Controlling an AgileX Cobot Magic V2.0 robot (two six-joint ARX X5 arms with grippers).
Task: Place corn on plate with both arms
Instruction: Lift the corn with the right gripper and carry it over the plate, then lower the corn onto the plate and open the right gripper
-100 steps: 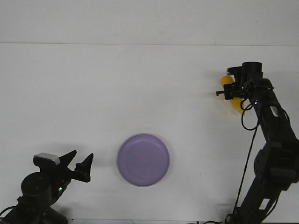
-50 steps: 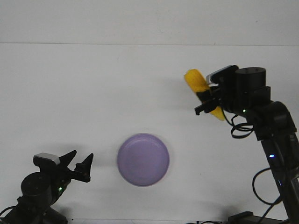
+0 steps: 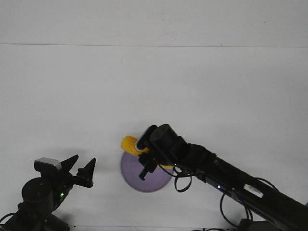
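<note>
Yellow-orange item: the corn (image 3: 131,144), seen only in part; its blunt end shows at the far-left rim of the plate, the rest hidden behind the right gripper.
Corn position: over the left part of the plate, lying roughly level; whether it touches the plate surface cannot be told from this view.
Corn hold: pinched in the jaws of the right gripper (image 3: 146,161), which are closed on it.
Plate: the plate (image 3: 132,172), lavender-purple, round and shallow, flat on the desk near the front edge, about mid-width; its far side is partly covered by the right gripper and the corn.
Right arm: the right arm (image 3: 226,180) reaches in from the lower right corner, stretched low and diagonally across the desk, wrist above the plate centre; cables loop beneath it.
Left gripper: the left gripper (image 3: 83,172) sits at the lower left, well apart from the plate, pointing toward it; jaws spread, nothing between them.
Left arm: the left arm (image 3: 38,192) is folded low at the front-left corner, a grey-white block on top of the wrist.
Desk: the desk (image 3: 154,86), plain white, matte.
</note>
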